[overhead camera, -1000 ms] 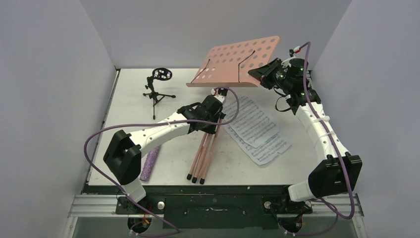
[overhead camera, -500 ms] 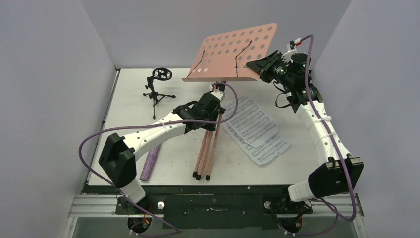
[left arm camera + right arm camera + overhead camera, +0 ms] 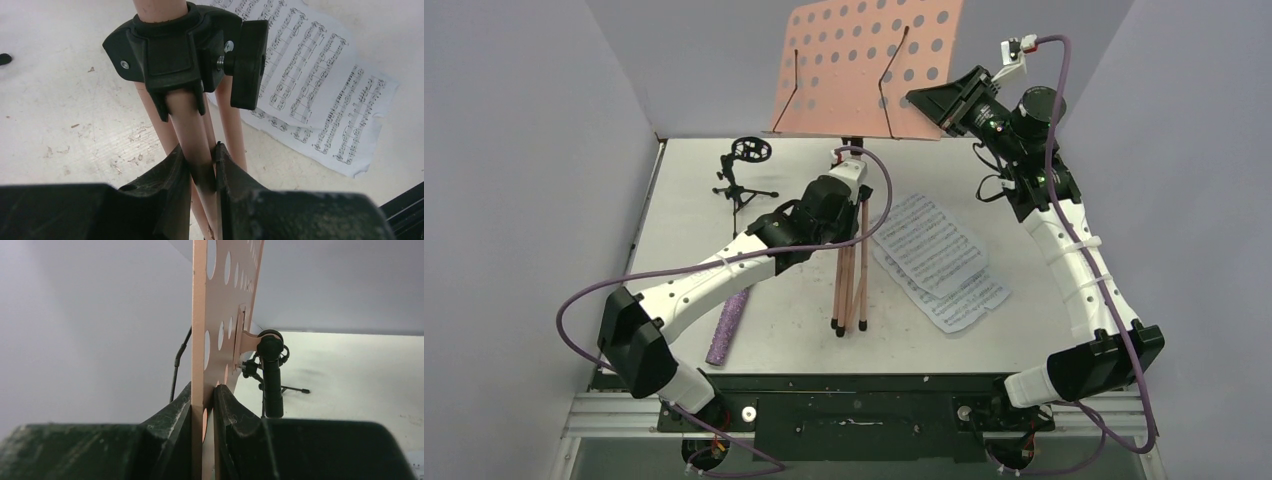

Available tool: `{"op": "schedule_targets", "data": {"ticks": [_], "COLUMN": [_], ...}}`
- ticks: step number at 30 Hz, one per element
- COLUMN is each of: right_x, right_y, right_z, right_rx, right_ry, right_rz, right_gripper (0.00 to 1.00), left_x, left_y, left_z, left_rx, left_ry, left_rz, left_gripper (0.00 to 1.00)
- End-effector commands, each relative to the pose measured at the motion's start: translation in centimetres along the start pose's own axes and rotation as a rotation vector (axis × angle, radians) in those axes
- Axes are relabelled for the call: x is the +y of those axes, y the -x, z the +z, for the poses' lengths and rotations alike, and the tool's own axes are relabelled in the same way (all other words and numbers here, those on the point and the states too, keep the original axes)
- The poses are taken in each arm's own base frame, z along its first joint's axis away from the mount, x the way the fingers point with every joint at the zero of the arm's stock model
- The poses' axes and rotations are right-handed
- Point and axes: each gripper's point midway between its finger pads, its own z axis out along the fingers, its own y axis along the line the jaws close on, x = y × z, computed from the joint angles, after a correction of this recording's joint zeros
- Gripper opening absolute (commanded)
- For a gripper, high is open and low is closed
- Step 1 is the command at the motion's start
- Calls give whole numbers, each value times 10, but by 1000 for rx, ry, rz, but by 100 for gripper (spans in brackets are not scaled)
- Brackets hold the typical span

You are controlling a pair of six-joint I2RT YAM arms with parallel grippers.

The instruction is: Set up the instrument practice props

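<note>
My left gripper (image 3: 202,164) clamps a leg of the pink music stand (image 3: 864,70), right gripper (image 3: 203,399) pinches its desk edge; notation-printed sheet-music pages (image 3: 320,85) lie rightward.

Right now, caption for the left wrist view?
Left gripper, jaws shut on the pink stand just below its black collar; sheet music lies on the table behind.

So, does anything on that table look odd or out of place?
The pink music stand has its legs folded together, so the left gripper and right gripper seem to prop it. The sheet-music pages lie loose on the table, and the purple microphone lies flat, not in the black mic stand.
</note>
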Motion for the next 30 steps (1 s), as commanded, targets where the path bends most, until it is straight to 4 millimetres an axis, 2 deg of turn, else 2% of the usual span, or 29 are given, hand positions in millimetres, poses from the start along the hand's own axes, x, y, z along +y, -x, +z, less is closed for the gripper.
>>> {"op": "schedule_targets", "data": {"ticks": [1,7,11,17,22,30], "right_x": [176,187,194,197,198,198], "right_y": [91,94,90,74,58,40], "right_z": [-71,-77,-77,-77,-72,-69], "right_rx": [-413,-461,-466,-488,-472,-436], "right_ry": [476,508,539,590,581,574], "right_rz": [-335,-408,-439,-518,-604,-700], "right_gripper": [5,5,5,5,5,5], "left_x": [-17,-11,-3,-2,8,28], "left_y": [40,54,57,62,73,80], "left_z": [-21,-26,-24,-25,-31,-35], "left_rx": [-149,-235,-240,-316,-429,-489], "left_ry": [-92,-98,-89,-156,-115,-11], "left_rz": [37,17,4,59,107,173], "left_gripper": [0,0,0,0,0,0]}}
